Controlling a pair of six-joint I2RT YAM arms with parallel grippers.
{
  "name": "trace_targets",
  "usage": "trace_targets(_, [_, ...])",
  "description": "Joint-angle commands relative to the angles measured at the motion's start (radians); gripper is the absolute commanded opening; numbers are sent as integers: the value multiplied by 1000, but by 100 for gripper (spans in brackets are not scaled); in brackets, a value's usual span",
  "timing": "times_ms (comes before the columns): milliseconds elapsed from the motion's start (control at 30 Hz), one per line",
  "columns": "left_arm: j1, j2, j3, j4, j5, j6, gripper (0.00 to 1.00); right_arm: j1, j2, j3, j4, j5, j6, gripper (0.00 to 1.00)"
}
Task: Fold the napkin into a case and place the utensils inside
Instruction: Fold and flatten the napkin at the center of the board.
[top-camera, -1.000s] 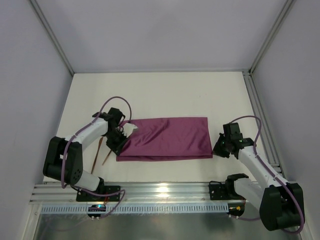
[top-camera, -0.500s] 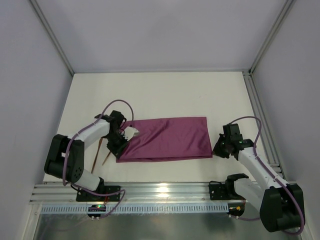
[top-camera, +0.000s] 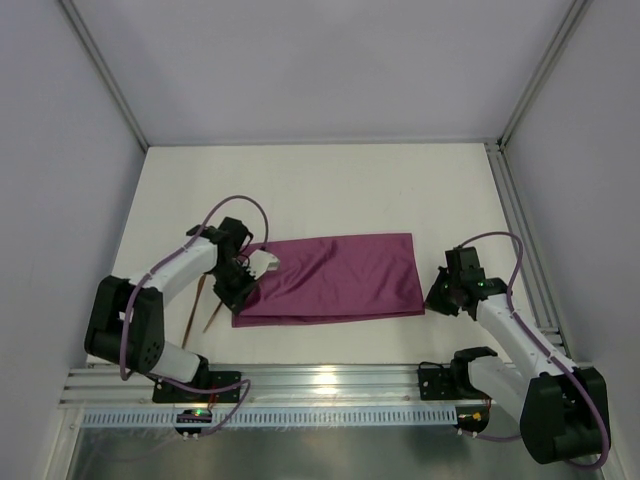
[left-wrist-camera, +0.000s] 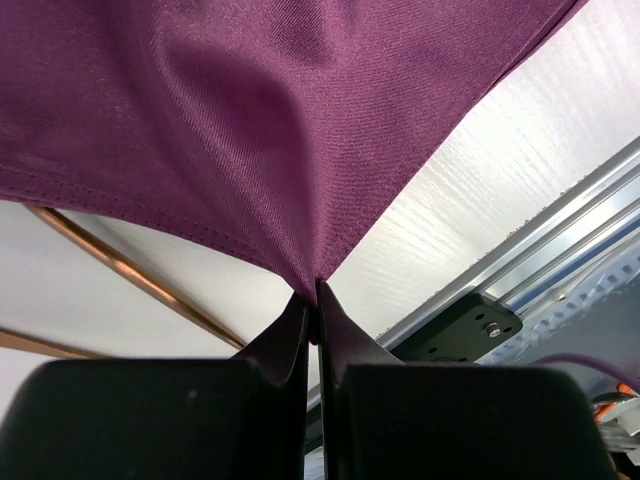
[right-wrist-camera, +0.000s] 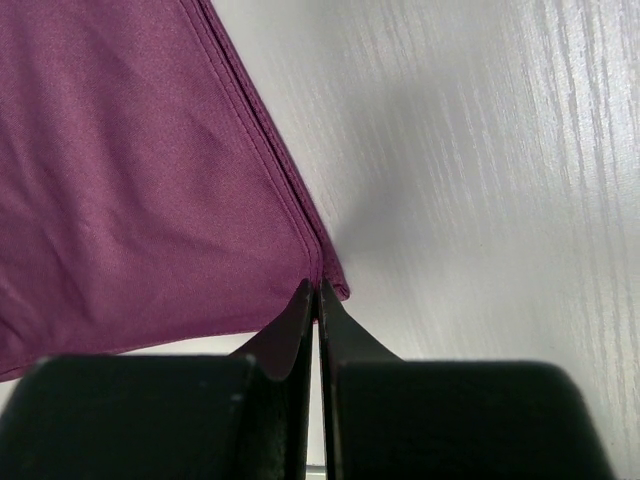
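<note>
Left gripper on seemingly satiny napkin

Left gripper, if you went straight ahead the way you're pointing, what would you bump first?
The purple napkin: the left gripper is pinching its corner, and cloth fills the way ahead.

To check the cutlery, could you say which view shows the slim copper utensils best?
Top external: both slim copper utensils lie visible beside the plum-purple cloth napkin. Left wrist shows only short stretches past the cloth; right wrist shows none.
</note>
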Motion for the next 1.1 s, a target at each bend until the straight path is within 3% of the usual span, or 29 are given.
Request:
trace_targets(0, [-2,-49,62,-69,33,15,0,4,-18,11,17,31,6,3])
trace_targets(400, [-19,-106,10,-138,-2,51,0,4,-36,42,-15,48,-9,3])
trace_targets(933, [-142,-18,-63,-86,-45,52,4,4,-15,10,11,34,-3,3])
trace_targets(1000, [-143,-30,-66,-92,-42,54,7,4,-12,10,15,34,-3,3])
trace_targets(1067, [-148,-46,-67,-98,-34,61,17,5,-9,11,15,33,-5,3])
